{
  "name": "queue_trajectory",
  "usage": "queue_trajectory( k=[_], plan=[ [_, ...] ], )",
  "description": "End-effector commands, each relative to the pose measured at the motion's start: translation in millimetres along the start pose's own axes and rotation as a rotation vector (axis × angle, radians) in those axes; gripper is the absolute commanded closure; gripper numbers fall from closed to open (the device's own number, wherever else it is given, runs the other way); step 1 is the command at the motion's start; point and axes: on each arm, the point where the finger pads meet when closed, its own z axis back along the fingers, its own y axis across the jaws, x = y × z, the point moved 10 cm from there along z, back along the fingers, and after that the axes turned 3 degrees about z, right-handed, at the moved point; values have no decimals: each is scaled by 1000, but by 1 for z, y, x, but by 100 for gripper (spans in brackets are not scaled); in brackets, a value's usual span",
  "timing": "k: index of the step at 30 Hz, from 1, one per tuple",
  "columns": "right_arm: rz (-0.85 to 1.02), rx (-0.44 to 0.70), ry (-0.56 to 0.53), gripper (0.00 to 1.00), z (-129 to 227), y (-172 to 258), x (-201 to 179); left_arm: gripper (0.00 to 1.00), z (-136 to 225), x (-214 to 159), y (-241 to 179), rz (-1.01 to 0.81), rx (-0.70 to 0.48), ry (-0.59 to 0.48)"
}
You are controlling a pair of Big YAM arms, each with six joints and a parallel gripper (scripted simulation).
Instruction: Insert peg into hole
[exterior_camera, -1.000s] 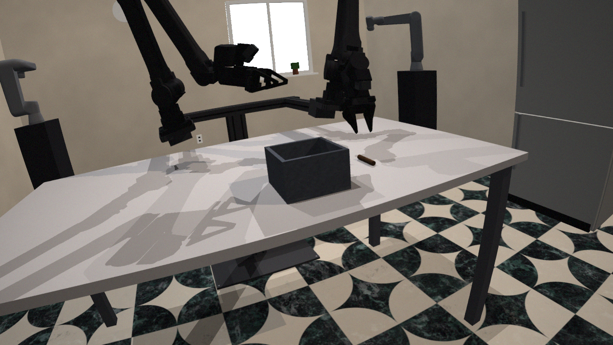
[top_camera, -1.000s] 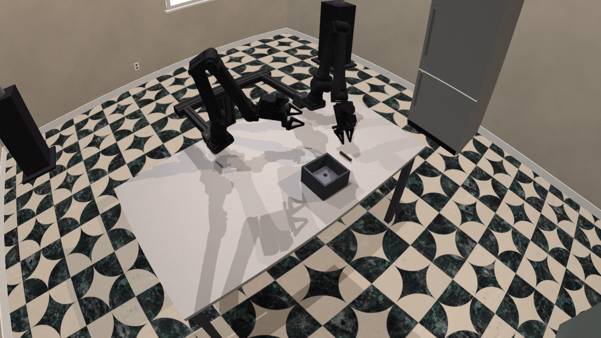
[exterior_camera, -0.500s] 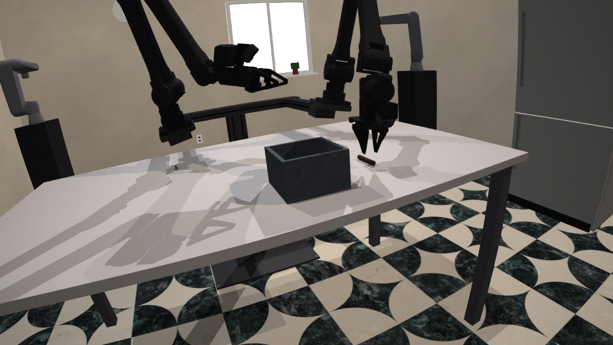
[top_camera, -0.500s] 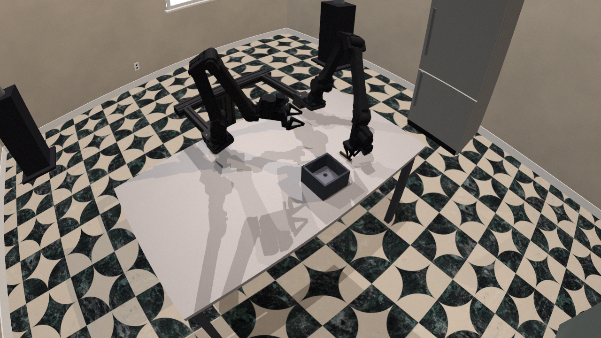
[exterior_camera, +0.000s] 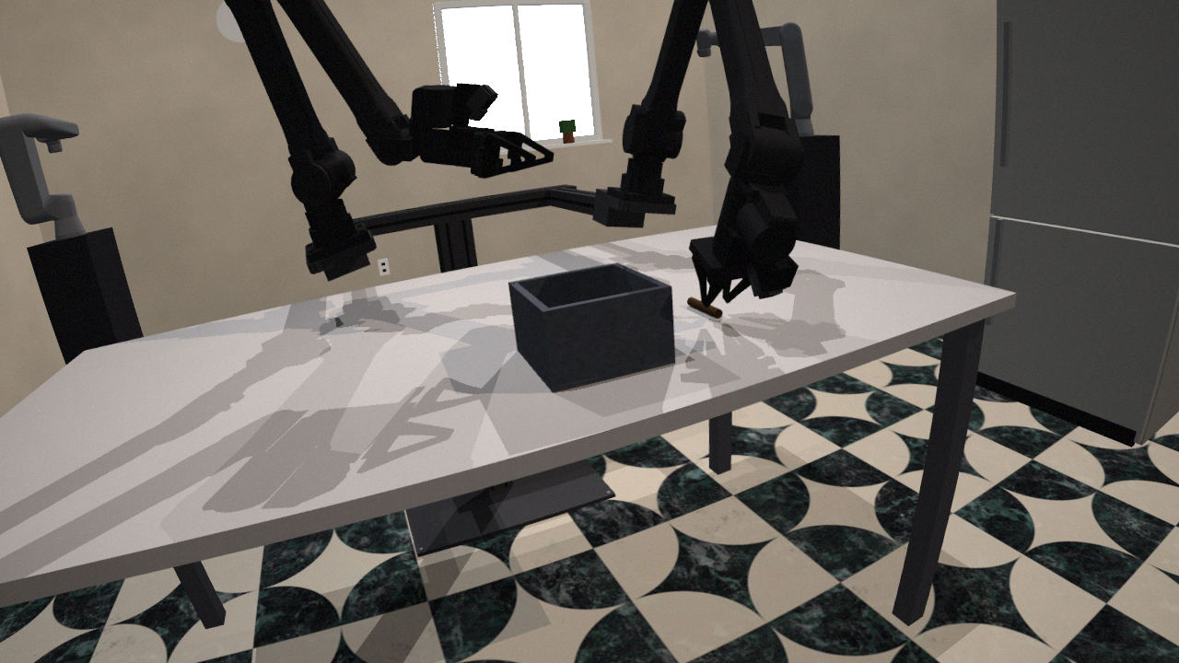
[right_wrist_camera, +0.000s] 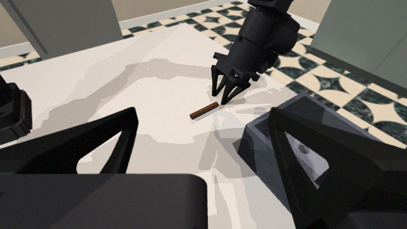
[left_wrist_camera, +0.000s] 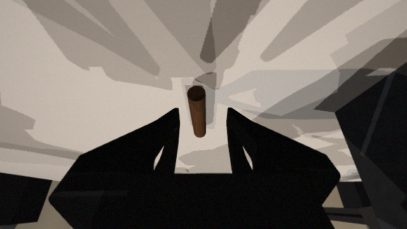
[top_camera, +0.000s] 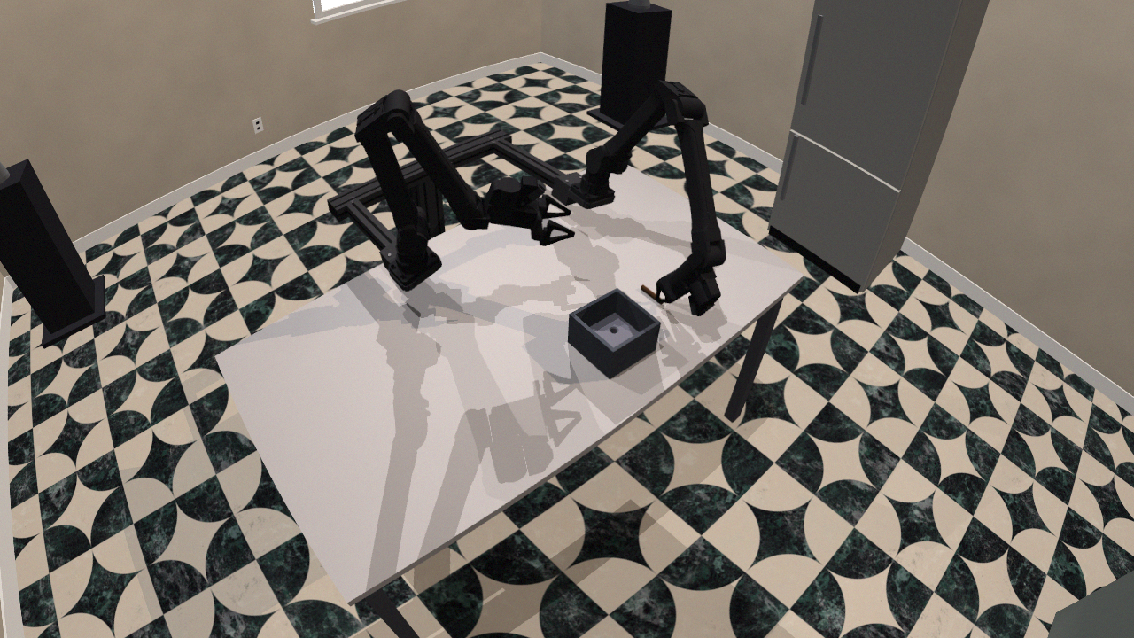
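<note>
Jaws wide apart and with nothing between them, the right gripper (top_camera: 570, 222) (exterior_camera: 550, 155) (right_wrist_camera: 203, 114) hangs high at the left of the top view, probably parked so the other arm has room to work. Next along comes the open box (top_camera: 594, 349) (exterior_camera: 613, 346) (right_wrist_camera: 264, 163), upright on the table (top_camera: 301, 396) (exterior_camera: 890, 284) (left_wrist_camera: 48, 95) (right_wrist_camera: 159, 111), its open top leaving a way down to the pale plate (top_camera: 601, 329) (right_wrist_camera: 313, 160) and the hole (top_camera: 612, 330) (right_wrist_camera: 303, 149) in it, which has no peg in it. Just beside the box, outside its walls, the brown peg (top_camera: 649, 291) (exterior_camera: 705, 308) (left_wrist_camera: 198, 114) (right_wrist_camera: 204, 111) lies on its side on the table. Rightmost, the left gripper (top_camera: 662, 300) (exterior_camera: 715, 303) (left_wrist_camera: 203, 115) (right_wrist_camera: 218, 100) reaches down close to one end of it at a slant, jaws partly closed but gripping nothing; its wrist view shows a gap on either side of the peg. That slant seems chosen to take the peg near an end, leaving the other free to enter the hole once it is stood upright.
</note>
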Motion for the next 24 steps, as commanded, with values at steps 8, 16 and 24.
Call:
queue_trajectory(
  k=[8,16,24],
  plan=[
    [-17,-10,-59,0,-5,-1,14,70,-9,-3,5,19,4,39],
    [-17,-10,-59,0,-5,-1,14,77,-28,1,2,18,6,44],
    [-17,-10,-59,0,-5,-1,14,84,-18,3,0,25,0,17]
  ],
)
